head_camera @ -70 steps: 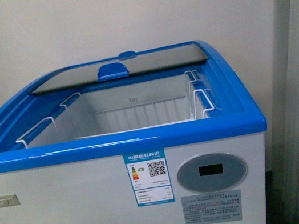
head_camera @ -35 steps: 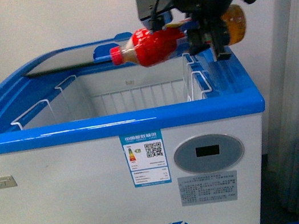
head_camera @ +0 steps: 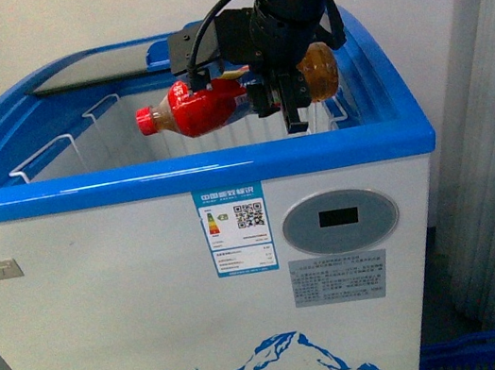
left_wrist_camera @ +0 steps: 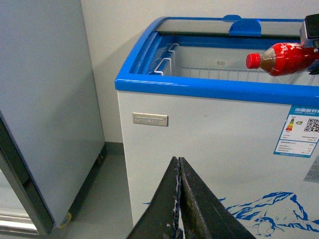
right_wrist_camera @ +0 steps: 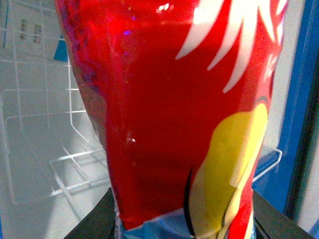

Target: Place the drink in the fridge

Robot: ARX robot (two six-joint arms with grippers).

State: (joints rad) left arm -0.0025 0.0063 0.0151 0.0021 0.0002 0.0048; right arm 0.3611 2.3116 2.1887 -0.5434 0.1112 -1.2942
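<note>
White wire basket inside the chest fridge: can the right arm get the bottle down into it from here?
Probably yes. The sliding glass lid is pushed to the back, leaving the fridge open, and the right gripper holds the red-labelled plastic bottle sideways over the white wire basket, nothing between.

The drink (head_camera: pixel 214 103), clamped sideways in the right gripper (head_camera: pixel 283 102), is clear, glossy plastic with a shiny red film label and a red plastic cap; close up in the right wrist view (right_wrist_camera: pixel 169 114) the label is smooth and catches bright highlights. The gripper's housing looks like matt black plastic, with a smooth black cable looping off it. Below the claw, the fridge (head_camera: pixel 104 296) has a glossy blue plastic rim and smooth white painted walls, with a printed paper sticker (head_camera: pixel 235 230) on the front. White coated wire baskets (head_camera: pixel 59 151) sit beside the bottle. The left gripper (left_wrist_camera: pixel 179 199) shows dull, scuffed black fingers pressed together.
</note>
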